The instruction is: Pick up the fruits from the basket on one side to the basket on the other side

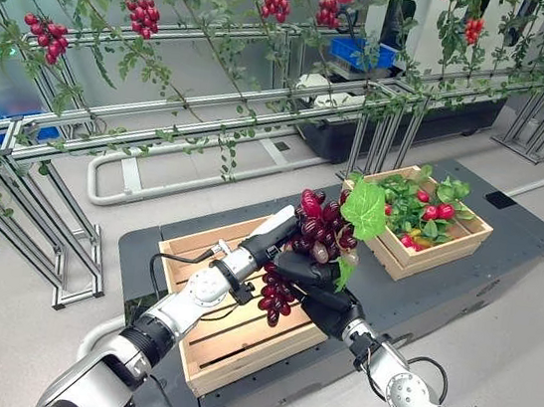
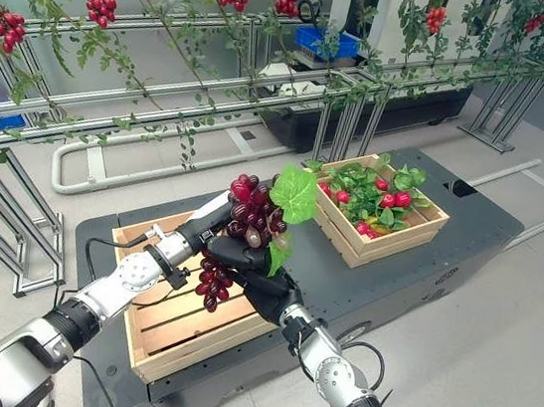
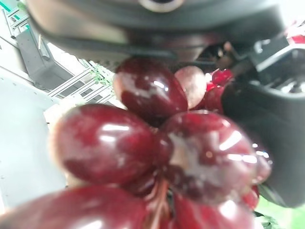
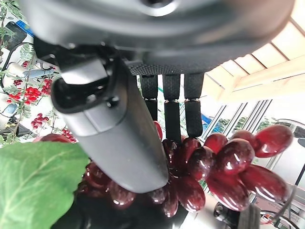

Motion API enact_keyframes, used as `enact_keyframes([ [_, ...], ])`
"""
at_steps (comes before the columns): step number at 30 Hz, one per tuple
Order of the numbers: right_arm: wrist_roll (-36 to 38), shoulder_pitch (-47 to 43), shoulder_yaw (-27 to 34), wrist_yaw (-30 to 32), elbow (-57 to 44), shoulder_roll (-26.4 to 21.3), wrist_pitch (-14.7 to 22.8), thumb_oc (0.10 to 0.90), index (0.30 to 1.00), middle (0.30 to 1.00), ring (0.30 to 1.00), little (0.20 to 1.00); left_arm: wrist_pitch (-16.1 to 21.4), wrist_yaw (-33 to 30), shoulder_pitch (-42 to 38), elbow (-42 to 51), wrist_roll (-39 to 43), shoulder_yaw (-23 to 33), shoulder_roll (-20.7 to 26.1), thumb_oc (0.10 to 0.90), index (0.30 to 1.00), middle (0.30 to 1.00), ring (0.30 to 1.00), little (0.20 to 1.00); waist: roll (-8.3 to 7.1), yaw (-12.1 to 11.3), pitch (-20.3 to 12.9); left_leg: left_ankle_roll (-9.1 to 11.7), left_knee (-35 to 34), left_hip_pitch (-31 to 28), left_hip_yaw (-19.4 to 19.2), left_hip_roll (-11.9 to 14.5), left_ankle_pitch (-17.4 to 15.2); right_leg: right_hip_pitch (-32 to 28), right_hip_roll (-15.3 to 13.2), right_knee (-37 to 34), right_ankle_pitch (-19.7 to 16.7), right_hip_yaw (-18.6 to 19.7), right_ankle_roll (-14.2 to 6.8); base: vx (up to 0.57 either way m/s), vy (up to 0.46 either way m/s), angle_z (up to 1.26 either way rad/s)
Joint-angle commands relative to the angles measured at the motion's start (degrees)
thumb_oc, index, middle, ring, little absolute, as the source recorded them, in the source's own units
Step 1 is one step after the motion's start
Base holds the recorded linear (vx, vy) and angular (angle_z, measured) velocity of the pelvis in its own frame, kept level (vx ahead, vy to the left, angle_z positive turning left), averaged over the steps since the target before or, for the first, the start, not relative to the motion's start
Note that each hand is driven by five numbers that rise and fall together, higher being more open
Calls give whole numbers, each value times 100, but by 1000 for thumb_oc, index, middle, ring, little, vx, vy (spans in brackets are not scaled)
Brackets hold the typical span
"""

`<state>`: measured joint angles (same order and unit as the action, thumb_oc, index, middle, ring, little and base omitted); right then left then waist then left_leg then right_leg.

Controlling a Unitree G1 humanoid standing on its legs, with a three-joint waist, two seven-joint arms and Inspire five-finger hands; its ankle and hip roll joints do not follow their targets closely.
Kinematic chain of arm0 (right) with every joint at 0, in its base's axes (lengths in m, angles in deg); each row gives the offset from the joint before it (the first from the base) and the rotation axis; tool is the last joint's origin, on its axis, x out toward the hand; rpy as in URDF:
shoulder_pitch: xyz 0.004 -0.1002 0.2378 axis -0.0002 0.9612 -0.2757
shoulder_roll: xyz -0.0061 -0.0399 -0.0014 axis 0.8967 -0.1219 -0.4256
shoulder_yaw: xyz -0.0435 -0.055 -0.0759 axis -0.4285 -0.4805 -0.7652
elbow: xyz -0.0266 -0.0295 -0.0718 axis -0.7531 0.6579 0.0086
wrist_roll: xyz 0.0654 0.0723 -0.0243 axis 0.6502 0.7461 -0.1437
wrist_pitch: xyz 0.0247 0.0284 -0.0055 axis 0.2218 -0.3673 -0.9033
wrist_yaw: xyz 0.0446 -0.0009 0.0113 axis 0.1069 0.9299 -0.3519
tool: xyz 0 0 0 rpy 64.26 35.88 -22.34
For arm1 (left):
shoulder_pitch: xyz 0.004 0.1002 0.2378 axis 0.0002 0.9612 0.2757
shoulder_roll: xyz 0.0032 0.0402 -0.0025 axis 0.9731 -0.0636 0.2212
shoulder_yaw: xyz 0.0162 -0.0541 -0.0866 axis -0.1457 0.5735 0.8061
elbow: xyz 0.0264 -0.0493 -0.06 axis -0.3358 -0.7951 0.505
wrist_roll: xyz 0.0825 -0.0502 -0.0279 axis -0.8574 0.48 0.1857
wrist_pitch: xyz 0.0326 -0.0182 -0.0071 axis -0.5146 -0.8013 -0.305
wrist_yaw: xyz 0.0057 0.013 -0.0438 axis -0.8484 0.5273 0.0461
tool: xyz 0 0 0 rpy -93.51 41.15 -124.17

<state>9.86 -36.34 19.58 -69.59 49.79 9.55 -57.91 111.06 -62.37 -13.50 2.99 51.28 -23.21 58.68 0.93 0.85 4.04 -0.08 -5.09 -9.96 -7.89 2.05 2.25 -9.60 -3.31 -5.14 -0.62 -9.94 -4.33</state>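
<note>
A bunch of dark red grapes [image 1: 321, 225] with a green leaf [image 1: 363, 211] hangs in the air over the right end of the near wooden crate [image 1: 233, 344]. My left hand [image 1: 270, 235] reaches in from the crate side and is opening at the bunch, whose grapes [image 3: 157, 143] sit right under its palm. From below right, my right hand [image 1: 325, 296] has thumb and fingers curled round the same grapes [image 4: 224, 162]. The far crate [image 1: 442, 248] holds red fruits [image 1: 432, 210] among leaves.
Both crates stand on a dark low platform [image 1: 509, 230]. Behind it runs a metal rail frame [image 1: 215, 106] with vines and red berry clusters [image 1: 143, 14]. A blue bin [image 1: 362, 53] sits at the back. Grey floor lies around the platform.
</note>
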Motion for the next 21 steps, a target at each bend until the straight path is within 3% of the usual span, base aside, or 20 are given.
enact_keyframes([
  [1,557,-1510,834,-665,-1546,1451,1111,400,300,300,300,300,130,208,-356,-559,-570,-751,-467,800,900,900,900,900,-102,99,-101,25,9,-84,123,-29,-805,25,-2,14,347,193,49,0,0,0],
  [13,529,-1391,927,-686,-1467,1320,1208,400,300,300,300,300,190,122,-390,-429,-827,-789,-188,800,900,900,900,900,-84,110,-96,23,9,-98,117,-26,-804,17,-7,14,343,205,39,0,0,0],
  [21,278,-1385,1359,-570,-1342,997,1392,400,300,300,300,300,273,176,-244,-62,-636,-571,60,800,900,900,900,900,-94,100,-93,39,9,-99,115,-10,-819,19,1,14,341,207,38,0,0,0],
])
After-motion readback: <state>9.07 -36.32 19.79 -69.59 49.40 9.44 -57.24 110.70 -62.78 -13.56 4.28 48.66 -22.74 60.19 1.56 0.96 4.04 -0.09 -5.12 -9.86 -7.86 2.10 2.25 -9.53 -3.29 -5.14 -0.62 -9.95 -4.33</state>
